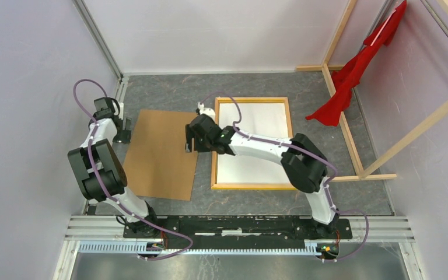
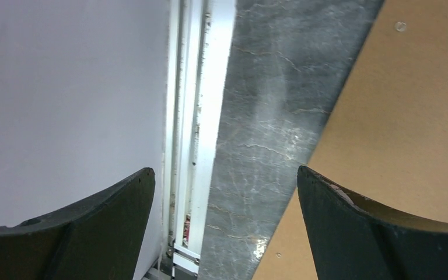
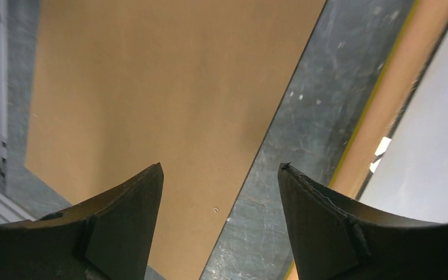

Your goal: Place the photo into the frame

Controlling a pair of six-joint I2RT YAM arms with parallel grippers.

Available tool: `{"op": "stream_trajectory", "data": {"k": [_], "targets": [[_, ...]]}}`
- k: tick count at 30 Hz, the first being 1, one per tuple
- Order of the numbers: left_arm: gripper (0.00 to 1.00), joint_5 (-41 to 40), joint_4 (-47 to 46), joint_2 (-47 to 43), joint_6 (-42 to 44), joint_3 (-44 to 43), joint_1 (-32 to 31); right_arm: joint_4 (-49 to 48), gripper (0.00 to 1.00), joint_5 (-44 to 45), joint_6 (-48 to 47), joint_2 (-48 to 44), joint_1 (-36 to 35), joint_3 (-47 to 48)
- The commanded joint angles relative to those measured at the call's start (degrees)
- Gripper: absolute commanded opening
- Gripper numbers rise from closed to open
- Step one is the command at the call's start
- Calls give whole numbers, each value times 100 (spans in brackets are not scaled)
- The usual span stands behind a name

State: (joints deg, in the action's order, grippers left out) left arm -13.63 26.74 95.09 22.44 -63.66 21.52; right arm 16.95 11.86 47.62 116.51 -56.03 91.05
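With left end effector [image 2: 226,175] and right end effector [image 3: 220,170] both spread and empty, the photo [image 1: 259,119] in the frame [image 1: 251,100] looks light, bendy: grip its edge

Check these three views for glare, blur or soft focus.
Top external: even light, sharp, the frame crisp. Left wrist: glare washes out the white rail, sheen on the table. Right wrist: no glare, frame edge slightly soft.

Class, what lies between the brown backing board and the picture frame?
Only a bare strip of grey tabletop; the backing board and frame lie apart. The right wrist view shows it best, and the top view confirms it.
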Motion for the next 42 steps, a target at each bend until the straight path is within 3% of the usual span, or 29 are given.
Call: {"op": "stream_trajectory", "data": {"k": [1, 11, 27, 37, 42], "targets": [[96, -525, -637, 130, 7, 64, 11, -139, 78, -113, 150, 346, -55, 98], [92, -571, -1166, 509, -1, 592, 15, -152, 78, -165, 295, 774, -126, 201], [84, 806, -535, 576, 16, 1000, 2, -604, 78, -688, 828, 1276, -104, 126], [59, 1283, -150, 814, 314, 1040, -125, -2314, 78, -1617, 1455, 683, 172, -421], [53, 1336, -55, 814, 377, 1119, -288, -3101, 77, -2024, 1744, 490, 215, -544]]}}
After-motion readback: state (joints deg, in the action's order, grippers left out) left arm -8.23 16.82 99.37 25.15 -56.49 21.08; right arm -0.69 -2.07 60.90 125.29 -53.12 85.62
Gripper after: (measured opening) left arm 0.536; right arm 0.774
